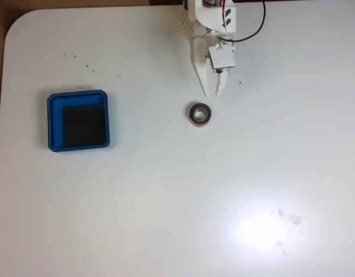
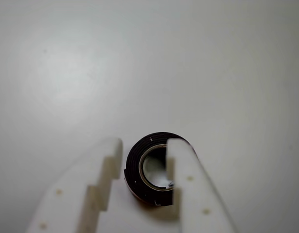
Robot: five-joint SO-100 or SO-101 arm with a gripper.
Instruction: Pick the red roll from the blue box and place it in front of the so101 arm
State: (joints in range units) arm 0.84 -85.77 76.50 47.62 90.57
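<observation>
Near the middle of the white table [image 1: 165,202], toward its top edge in the fixed view, the red roll [image 1: 200,114] lies flat, out of the blue box [image 1: 78,121], which sits well apart near the left edge. Just above the roll, the arm's [image 1: 215,23] gripper [image 1: 212,91] hangs apart, holding nothing; bare tabletop surrounds it.

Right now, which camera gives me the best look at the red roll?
The wrist view: the red roll looms large, dark face and pale core clear, though one tool finger overlaps it. The fixed view shows the roll small but whole, lying on the table just below the tool.
</observation>
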